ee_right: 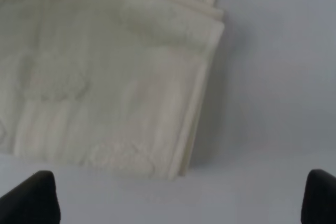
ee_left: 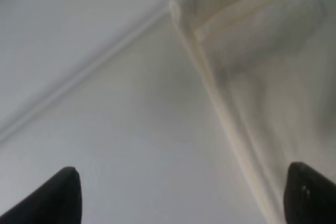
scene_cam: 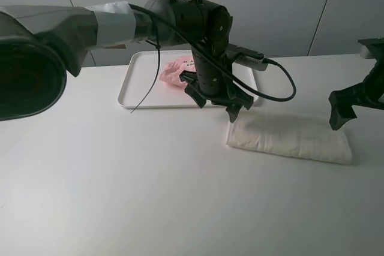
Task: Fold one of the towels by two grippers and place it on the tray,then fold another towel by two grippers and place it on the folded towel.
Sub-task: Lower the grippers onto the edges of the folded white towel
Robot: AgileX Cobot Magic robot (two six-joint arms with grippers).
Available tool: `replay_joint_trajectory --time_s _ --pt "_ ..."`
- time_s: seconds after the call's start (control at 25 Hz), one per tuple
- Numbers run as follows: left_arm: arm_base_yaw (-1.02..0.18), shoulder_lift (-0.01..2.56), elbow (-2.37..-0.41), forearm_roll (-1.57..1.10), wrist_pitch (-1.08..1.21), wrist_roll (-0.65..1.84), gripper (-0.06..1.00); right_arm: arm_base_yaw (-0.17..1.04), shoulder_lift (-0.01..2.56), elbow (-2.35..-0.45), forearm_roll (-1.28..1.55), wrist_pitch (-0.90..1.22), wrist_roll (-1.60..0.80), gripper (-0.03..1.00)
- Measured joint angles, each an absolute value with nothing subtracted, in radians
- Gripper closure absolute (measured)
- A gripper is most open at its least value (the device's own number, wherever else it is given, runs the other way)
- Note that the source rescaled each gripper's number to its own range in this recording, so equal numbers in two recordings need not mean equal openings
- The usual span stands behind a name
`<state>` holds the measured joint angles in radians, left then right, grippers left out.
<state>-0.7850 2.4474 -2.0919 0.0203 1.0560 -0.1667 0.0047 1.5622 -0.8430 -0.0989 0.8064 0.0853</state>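
I see the cream towel (scene_cam: pixel 288 136) lying folded on the tabletop (scene_cam: pixel 120 196), right of centre. The left pincer (scene_cam: pixel 216 107) hangs over its left end and the right pincer (ee_right: pixel 177 199) over its right end, both spread apart and empty. The pink towel (scene_cam: pixel 174 73) sits bundled on the tray (scene_cam: pixel 135 91) farther back.

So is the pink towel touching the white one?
Apart. The exterior high view shows the pink towel lying in the tray, while the cream towel lies on the table outside the tray's rim.
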Motion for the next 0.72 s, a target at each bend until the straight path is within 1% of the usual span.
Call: replay_joint_trajectory --time_s 0.2,0.48,0.72 --pt "-0.785 2.497 -2.146 0.014 1.097 -0.204 -0.04 0.005 1.562 -0.843 -0.092 0.813 0.085 -0.03" --pt "-0.787 2.52 -2.16 0.0 1.112 -0.308 -0.04 0.005 1.562 -0.843 -0.092 0.798 0.083 -0.03" --pt "-0.8 2.547 -2.175 0.016 1.135 -0.341 -0.04 0.005 1.562 -0.843 -0.092 0.79 0.083 -0.03"
